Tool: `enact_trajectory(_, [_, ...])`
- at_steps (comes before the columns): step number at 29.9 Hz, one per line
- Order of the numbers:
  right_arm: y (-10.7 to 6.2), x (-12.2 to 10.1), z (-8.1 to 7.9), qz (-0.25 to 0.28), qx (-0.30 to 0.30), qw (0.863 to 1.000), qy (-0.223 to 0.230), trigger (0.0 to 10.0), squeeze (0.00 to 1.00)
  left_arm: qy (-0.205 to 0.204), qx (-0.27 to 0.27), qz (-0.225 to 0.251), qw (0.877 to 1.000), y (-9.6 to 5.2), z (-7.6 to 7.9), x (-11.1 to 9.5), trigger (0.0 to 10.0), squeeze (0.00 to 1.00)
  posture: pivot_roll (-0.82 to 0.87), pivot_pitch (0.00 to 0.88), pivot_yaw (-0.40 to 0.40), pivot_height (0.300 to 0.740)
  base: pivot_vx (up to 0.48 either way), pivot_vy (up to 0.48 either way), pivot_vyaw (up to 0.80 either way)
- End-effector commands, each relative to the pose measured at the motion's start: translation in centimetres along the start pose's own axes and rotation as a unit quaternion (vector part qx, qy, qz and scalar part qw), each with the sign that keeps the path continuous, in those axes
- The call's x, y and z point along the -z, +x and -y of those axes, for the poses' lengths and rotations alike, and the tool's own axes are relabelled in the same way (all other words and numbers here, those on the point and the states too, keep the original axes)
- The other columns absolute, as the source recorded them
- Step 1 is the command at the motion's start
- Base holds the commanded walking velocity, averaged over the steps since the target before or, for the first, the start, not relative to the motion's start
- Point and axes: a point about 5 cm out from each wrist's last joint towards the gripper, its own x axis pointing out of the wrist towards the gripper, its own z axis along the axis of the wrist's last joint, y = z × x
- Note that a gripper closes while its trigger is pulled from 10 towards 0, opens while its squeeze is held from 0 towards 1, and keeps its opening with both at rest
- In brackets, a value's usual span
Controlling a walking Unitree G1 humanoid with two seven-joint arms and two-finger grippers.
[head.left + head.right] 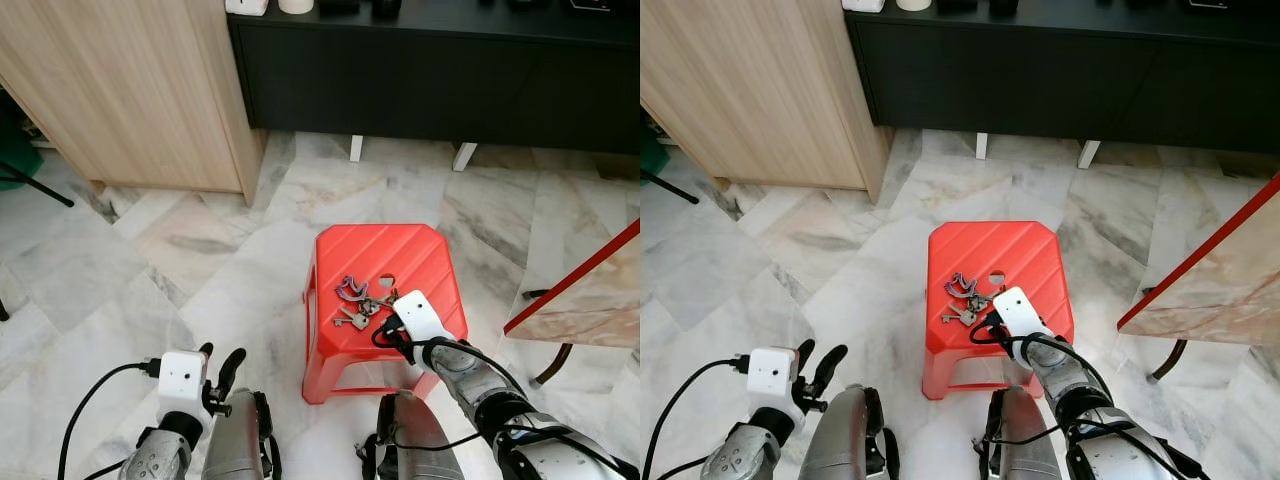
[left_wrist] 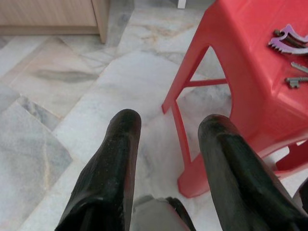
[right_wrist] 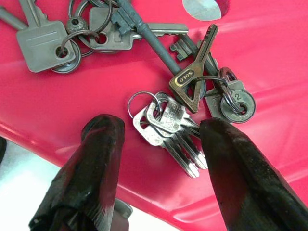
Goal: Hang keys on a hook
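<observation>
Red stool [image 1: 400, 262], grey-veined marble floor [image 1: 200, 270]

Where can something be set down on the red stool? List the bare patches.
On the red stool, the far half beyond its round hole is bare, as is the left strip beside the keys. The near right corner is crowded: the right hand stands open over the keys.
</observation>
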Motion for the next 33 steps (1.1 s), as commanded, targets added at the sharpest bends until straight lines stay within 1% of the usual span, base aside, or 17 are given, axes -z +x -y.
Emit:
enact_trajectory(1, [-0.2,2.1,-0.8,-0.044,-0.018,0.999,-0.008,10.0,0.00,0.003,0.004,-0.016,1.000,-0.5,0.0,0.4,10.0,0.00,0.14,0.334,-0.024,0.626,0.000,0.000,0.00])
enact_trajectory(3, [-0.2,2.3,-0.8,-0.049,-0.021,0.998,-0.016,10.0,0.00,0.003,0.004,-0.017,1.000,-0.6,0.0,0.3,10.0,0.00,0.14,0.337,-0.024,0.626,0.000,0.000,0.00])
enact_trajectory(11, [-0.3,2.6,-0.6,-0.054,-0.019,0.998,-0.022,10.0,0.00,0.002,0.002,-0.019,1.000,-0.8,0.0,0.2,10.0,0.00,0.15,0.341,-0.024,0.626,0.000,0.000,0.00])
enact_trajectory(14, [-0.3,2.4,-0.1,-0.055,-0.012,0.998,-0.022,10.0,0.00,0.002,0.003,-0.021,1.000,-1.0,0.1,0.2,10.0,0.00,0.15,0.349,-0.021,0.626,0.000,0.000,0.00])
enact_trajectory(23, [-0.3,1.7,0.6,-0.052,-0.010,0.998,-0.028,10.0,0.00,0.004,0.006,-0.024,1.000,-1.6,0.0,-0.1,10.0,0.00,0.17,0.374,-0.007,0.626,0.000,0.000,0.00])
enact_trajectory(26, [-0.3,1.2,1.0,-0.038,0.004,0.999,-0.009,10.0,0.00,0.005,0.008,-0.026,1.000,-2.1,0.1,-0.3,10.0,0.00,0.18,0.385,0.000,0.626,0.000,0.000,0.00])
enact_trajectory(28, [-0.2,0.9,1.1,-0.027,0.012,0.999,0.015,10.0,0.00,0.006,0.008,-0.029,1.000,-2.5,0.1,-0.3,10.0,0.00,0.19,0.389,0.007,0.626,0.000,0.000,0.00])
enact_trajectory(31, [-0.2,1.0,0.8,-0.026,0.008,0.999,0.031,10.0,0.00,0.008,0.010,-0.032,0.999,-2.8,0.0,-0.4,10.0,0.00,0.21,0.393,0.015,0.626,0.000,0.000,0.00])
enact_trajectory(33, [-0.2,1.2,0.6,-0.032,0.002,0.999,0.030,10.0,0.00,0.009,0.010,-0.033,0.999,-2.8,-0.1,-0.5,10.0,0.00,0.21,0.393,0.015,0.626,0.000,0.000,0.00])
